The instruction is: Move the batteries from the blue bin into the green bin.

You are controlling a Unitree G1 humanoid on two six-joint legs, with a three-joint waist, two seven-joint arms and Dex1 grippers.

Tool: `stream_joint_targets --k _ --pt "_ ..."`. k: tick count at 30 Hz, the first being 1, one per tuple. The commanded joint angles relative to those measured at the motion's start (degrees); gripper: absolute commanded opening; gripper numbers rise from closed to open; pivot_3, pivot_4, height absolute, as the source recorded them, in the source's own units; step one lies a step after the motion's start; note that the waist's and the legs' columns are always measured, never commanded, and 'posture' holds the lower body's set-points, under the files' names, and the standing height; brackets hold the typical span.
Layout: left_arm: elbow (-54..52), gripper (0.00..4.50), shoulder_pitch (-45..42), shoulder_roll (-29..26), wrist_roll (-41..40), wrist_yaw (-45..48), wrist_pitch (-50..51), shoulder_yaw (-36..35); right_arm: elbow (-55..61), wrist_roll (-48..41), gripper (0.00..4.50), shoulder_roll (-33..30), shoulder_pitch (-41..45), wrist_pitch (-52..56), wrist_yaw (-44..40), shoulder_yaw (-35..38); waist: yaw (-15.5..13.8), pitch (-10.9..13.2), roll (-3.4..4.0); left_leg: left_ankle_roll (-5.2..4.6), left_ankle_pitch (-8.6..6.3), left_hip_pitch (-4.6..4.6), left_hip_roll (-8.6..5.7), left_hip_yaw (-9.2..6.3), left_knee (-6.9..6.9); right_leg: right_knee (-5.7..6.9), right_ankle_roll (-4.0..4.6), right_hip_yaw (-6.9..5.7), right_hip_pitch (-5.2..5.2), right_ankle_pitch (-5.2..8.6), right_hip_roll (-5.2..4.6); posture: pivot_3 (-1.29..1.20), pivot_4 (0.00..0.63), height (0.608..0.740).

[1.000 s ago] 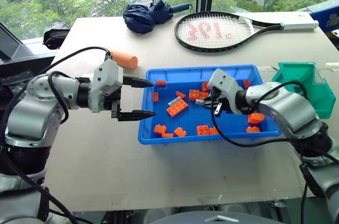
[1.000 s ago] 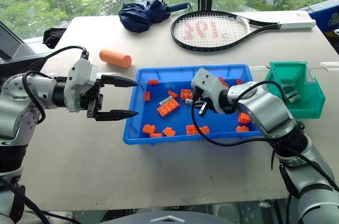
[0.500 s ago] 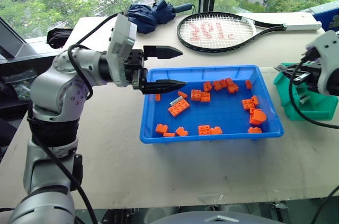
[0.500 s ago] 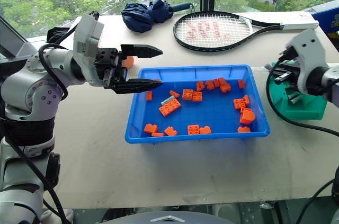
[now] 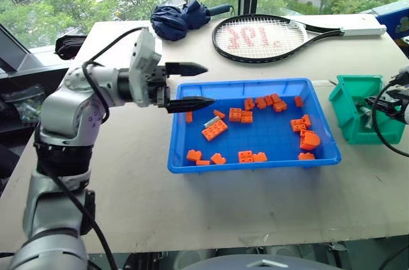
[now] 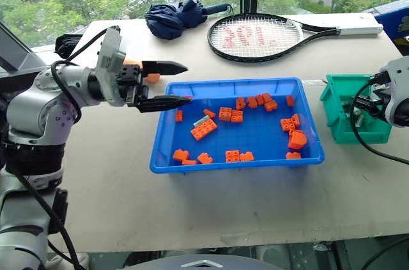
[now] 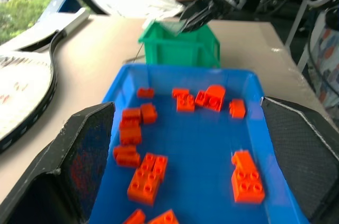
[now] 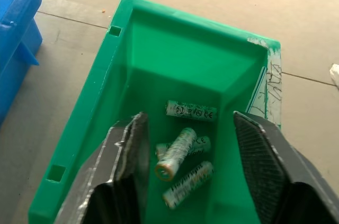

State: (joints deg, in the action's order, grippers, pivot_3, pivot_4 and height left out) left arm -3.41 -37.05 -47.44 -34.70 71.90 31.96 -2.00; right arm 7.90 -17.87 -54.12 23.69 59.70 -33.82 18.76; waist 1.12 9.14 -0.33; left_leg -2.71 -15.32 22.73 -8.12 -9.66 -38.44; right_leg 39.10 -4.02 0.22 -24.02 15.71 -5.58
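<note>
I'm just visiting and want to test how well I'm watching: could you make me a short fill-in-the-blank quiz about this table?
1. The silver batteries lie inside the ____ bin.
2. The blue bin holds many toy bricks coloured ____.
3. The right hand hangs over the green bin with its fingers ____.
4. Beyond the blue bin lies a tennis ____ beside a folded umbrella.

Missing words: green; orange; open; racket
</note>
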Motion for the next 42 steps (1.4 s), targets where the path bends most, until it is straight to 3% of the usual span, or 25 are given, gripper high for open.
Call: stream_joint_targets --k 1,7,13,16,29,42 --pt "3.42 4.50 2.64 -5.68 3.31 2.76 -5.28 -4.71 8.05 -5.56 3.14 3.69 8.11 2.20 -1.27 -3.93 0.41 0.01 0.02 0.00 0.00 0.00 0.00 0.01 -0.01 0.00 0.00 0.02 0.00 0.00 0.00 0.00 0.150 0.740" --pt "7.74 4.50 7.53 -11.15 5.64 5.26 -9.01 -7.76 16.01 -12.63 3.14 17.76 17.05 7.40 -1.58 -17.56 1.22 0.00 0.01 0.03 0.00 -0.02 0.28 -0.01 0.12 -0.17 0.12 -0.01 -0.01 -0.07 0.22 0.00 0.150 0.740" --pt "6.32 4.50 14.15 -13.69 6.22 6.19 -9.93 -9.78 9.61 -4.38 3.14 27.81 23.01 -2.84 -2.32 -37.76 0.91 0.00 0.00 0.03 0.00 0.11 0.21 -0.04 0.05 -0.19 0.12 -0.06 -0.09 -0.07 0.20 0.00 0.150 0.740" --pt "5.37 4.50 16.27 -13.65 6.43 5.77 -10.40 -10.53 2.69 -0.76 3.14 33.08 26.20 -7.09 -2.28 -43.42 1.19 -0.01 -0.03 0.04 0.00 0.10 0.22 -0.05 0.03 -0.14 0.13 -0.07 -0.09 -0.08 0.22 0.00 0.150 0.740" --pt "1.71 4.50 17.94 -12.88 5.07 3.54 -8.65 -11.60 -17.99 10.22 3.14 46.29 29.21 -20.13 -3.53 -51.12 1.77 -0.02 -0.03 0.12 0.05 0.08 0.26 -0.07 0.07 -0.05 0.18 -0.02 -0.20 -0.11 0.34 0.00 0.150 0.740" --pt "1.21 4.50 17.38 -12.00 4.75 2.96 -8.58 -10.40 -12.03 15.04 3.14 42.49 25.19 -18.25 -6.61 -50.35 2.29 -0.02 -0.03 0.12 0.05 0.08 0.26 -0.09 0.08 -0.04 0.18 -0.03 -0.25 -0.11 0.34 0.00 0.150 0.740"
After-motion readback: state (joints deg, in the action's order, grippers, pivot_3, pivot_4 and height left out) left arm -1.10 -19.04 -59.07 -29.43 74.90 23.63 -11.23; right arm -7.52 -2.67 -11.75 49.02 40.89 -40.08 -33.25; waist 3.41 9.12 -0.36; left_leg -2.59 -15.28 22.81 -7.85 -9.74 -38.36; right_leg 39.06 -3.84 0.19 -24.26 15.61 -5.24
